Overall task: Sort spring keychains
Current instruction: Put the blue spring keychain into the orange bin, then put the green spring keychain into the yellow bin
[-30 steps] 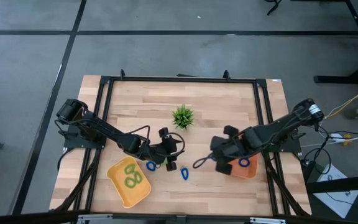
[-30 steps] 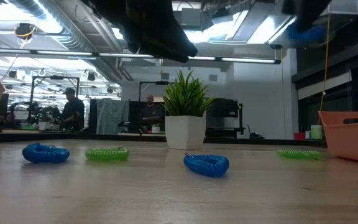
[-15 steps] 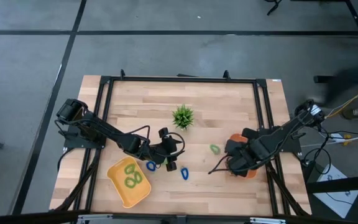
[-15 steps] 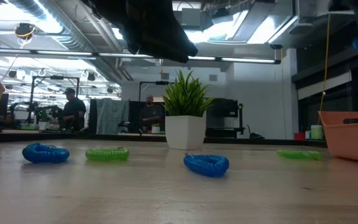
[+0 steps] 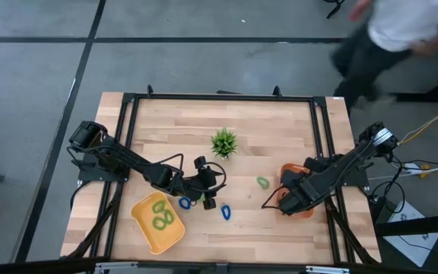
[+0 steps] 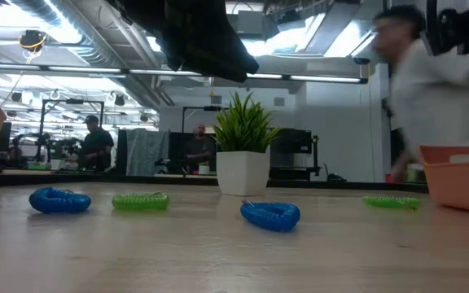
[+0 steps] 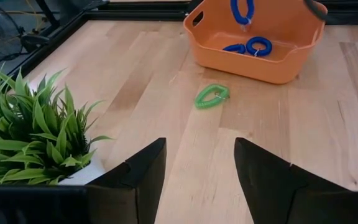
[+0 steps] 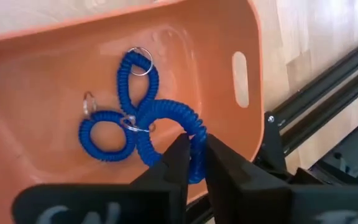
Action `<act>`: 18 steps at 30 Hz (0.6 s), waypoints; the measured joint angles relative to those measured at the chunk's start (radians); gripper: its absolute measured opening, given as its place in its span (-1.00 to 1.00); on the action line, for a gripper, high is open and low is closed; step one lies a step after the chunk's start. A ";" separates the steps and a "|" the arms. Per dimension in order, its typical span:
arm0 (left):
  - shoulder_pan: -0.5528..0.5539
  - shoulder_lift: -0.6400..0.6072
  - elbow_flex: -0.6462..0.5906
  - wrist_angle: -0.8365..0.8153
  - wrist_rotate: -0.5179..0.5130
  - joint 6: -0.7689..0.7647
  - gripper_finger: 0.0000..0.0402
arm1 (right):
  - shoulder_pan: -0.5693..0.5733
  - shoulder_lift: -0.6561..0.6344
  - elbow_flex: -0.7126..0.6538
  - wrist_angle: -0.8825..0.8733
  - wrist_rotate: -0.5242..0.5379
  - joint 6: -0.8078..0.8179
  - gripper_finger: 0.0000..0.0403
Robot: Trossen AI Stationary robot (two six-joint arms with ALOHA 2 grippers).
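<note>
Right claw: mine, poised over the orange tray at the table's right side, fingers pinched on a blue spring keychain that hangs into the tray. Held above the tray floor so it can drop among its own colour.

Orange tray contents: two more blue keychains lying on the bottom, loops overlapping, metal rings showing. Blue goes here, by my reading.

Left claw: mine also, fingers partly open, holding nothing, near the table's middle just beside the potted plant. It faces across the table toward the orange tray, waiting.

Yellow tray: front left of the table, holding light green keychains. Green goes here.

Loose stock on the table:
- one green keychain, between the plant and the orange tray, near the tray's wall
- one blue keychain, front of centre
- one blue keychain, just beside the yellow tray
- the low view also shows a green coil near the left claw's side; I cannot place it from above

Person: passing beyond the table's far right corner, well apart from both arms

Status, my judgement: sorting well along, a few pieces unfiled
</note>
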State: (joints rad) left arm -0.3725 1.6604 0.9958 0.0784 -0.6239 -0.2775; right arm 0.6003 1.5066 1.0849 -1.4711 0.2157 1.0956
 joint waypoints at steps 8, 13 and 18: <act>0.001 0.000 0.000 0.000 0.000 -0.023 -0.08 | 0.000 0.000 -0.034 0.039 -0.028 0.027 -0.63; 0.001 0.000 0.000 0.000 0.000 -0.023 -0.08 | 0.000 0.000 -0.034 0.040 -0.027 0.028 -0.54; 0.001 0.000 0.000 0.000 0.000 -0.027 -0.08 | 0.000 0.000 -0.034 0.044 -0.028 0.030 -0.39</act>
State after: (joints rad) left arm -0.3714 1.6604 0.9958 0.0784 -0.6235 -0.3047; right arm 0.5999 1.5070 1.0504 -1.4273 0.1880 1.1259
